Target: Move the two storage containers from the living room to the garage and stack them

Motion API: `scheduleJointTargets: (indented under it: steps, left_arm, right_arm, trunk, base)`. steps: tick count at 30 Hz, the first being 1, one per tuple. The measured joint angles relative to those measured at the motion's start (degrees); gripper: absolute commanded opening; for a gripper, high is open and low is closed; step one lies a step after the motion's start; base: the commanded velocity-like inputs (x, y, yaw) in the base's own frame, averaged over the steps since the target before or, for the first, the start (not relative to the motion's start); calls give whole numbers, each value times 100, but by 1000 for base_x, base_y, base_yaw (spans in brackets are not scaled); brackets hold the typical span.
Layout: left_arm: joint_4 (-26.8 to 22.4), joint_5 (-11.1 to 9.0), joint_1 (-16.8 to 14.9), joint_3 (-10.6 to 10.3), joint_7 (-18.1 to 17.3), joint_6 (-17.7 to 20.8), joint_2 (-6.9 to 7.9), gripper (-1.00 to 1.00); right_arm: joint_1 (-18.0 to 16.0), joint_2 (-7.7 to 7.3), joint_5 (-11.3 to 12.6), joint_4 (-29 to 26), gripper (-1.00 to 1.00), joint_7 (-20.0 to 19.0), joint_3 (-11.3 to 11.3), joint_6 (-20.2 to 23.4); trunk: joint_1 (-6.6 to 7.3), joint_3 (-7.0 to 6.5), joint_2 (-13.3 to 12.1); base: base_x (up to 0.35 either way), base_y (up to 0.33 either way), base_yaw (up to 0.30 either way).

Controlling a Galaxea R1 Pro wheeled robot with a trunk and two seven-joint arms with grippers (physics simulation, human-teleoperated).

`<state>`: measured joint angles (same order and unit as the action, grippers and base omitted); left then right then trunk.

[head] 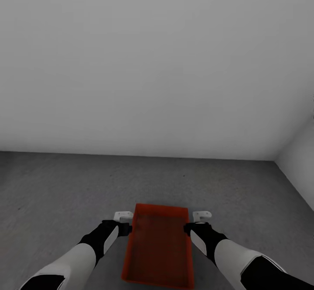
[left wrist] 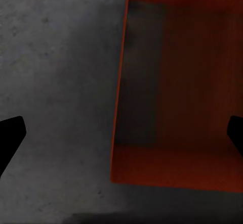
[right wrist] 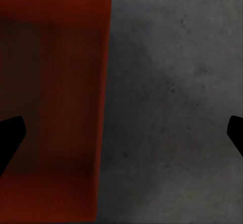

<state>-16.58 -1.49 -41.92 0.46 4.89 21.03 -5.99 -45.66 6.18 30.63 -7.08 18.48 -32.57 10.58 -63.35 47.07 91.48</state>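
Observation:
One orange-red storage container (head: pixel 159 248) lies open side up on the grey concrete garage floor (head: pixel 65 185), lengthwise between my two arms. My left gripper (head: pixel 124 221) hovers at the bin's left long wall near its far end. My right gripper (head: pixel 197 220) hovers at the right long wall. In the left wrist view the gripper (left wrist: pixel 121 135) is open, its dark fingertips (left wrist: pixel 10 138) spread wide with the container (left wrist: pixel 182 97) wall under the gap. The right gripper (right wrist: pixel 121 135) is open the same way over the container (right wrist: pixel 50 102) edge. Neither holds anything.
A plain white wall (head: pixel 152 63) rises straight ahead past a stretch of bare floor. A second white wall (head: pixel 301 167) meets it in a corner at the right. Grey floor runs to the left and ahead of the bin.

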Motion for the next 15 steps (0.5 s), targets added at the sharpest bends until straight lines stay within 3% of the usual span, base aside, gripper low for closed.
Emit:
scheduleJointTargets:
  steps: [15]
  left_arm:
    - [0, -1, 0, 3, -10, 17, -5, 100]
  right_arm:
    - [1, -7, -2, 0, 100, 0, 0, 5]
  trunk:
    - [-4, -1, 0]
  base:
    - [-311, 0, 0]
